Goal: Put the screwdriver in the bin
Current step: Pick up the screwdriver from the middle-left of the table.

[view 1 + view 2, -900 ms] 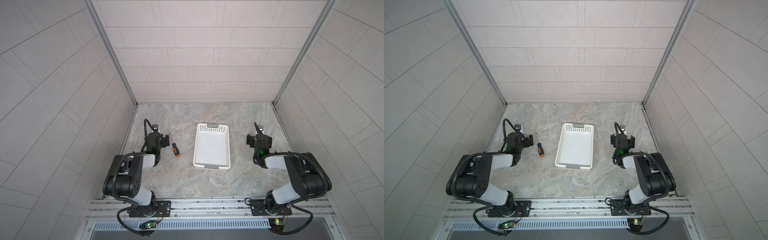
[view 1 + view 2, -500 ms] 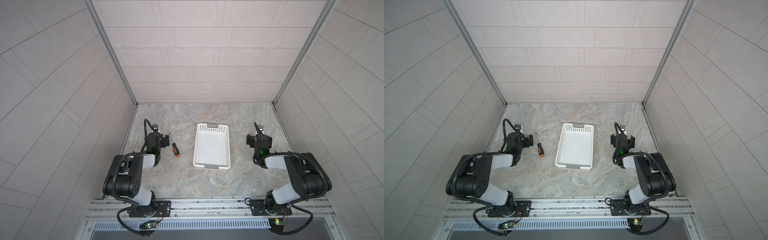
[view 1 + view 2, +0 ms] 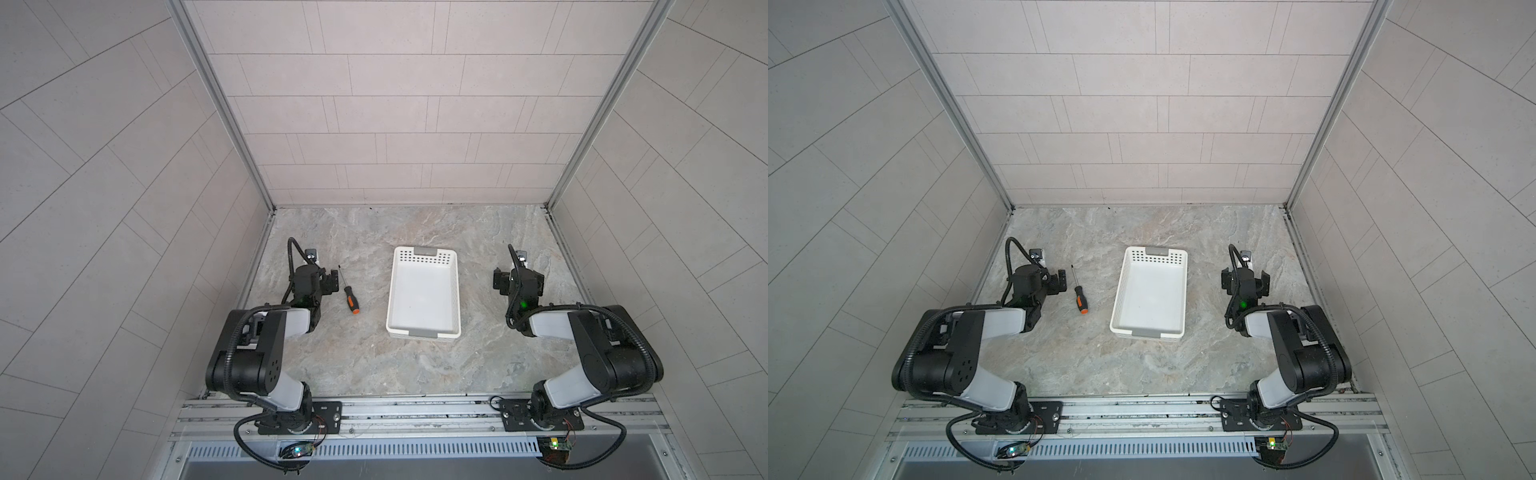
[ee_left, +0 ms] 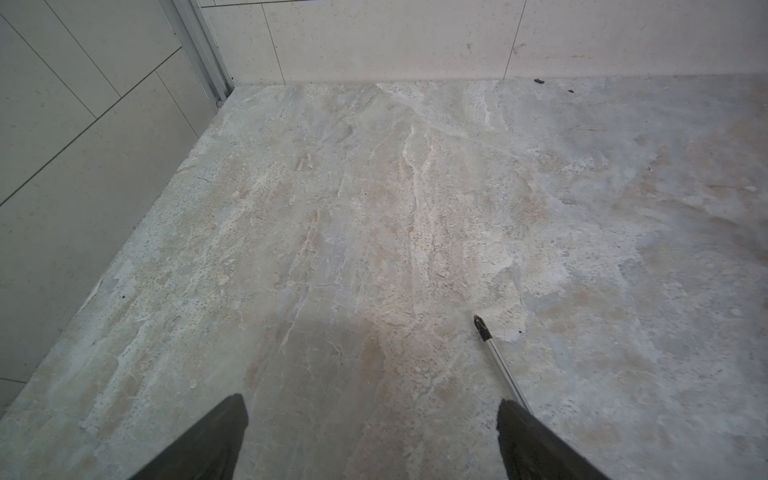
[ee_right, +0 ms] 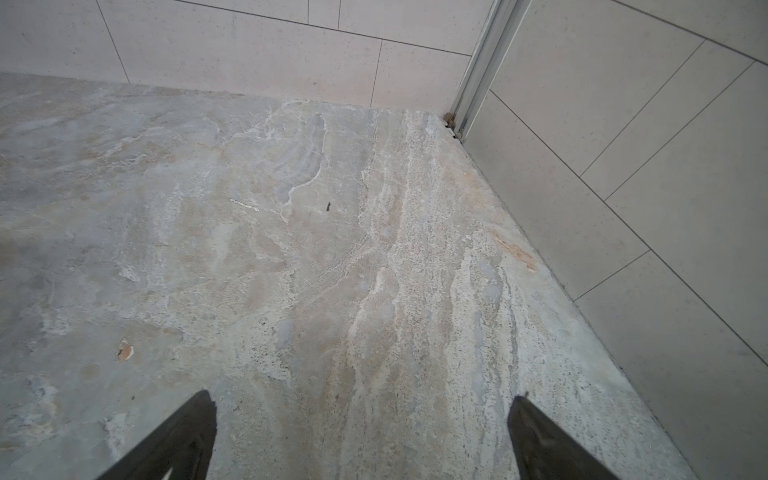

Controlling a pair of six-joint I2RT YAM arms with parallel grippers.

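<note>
Lying flat on the surface (image 3: pixel 374 357), screwdriver (image 3: pixel 348 293) sits just beside L hand (image 4: pixel 370 436), betw. it and bin (image 3: pixel 424 291); bin empty. Long axis: tip toward back wall (image 3: pixel 374 166), orange end toward robot, slight skew. L arm (image 3: pixel 266 340) far nearer than R. L hand released, wide, empty; shaft runs close past one jaw. R hand (image 5: pixel 361 432) spread, empty.
</note>
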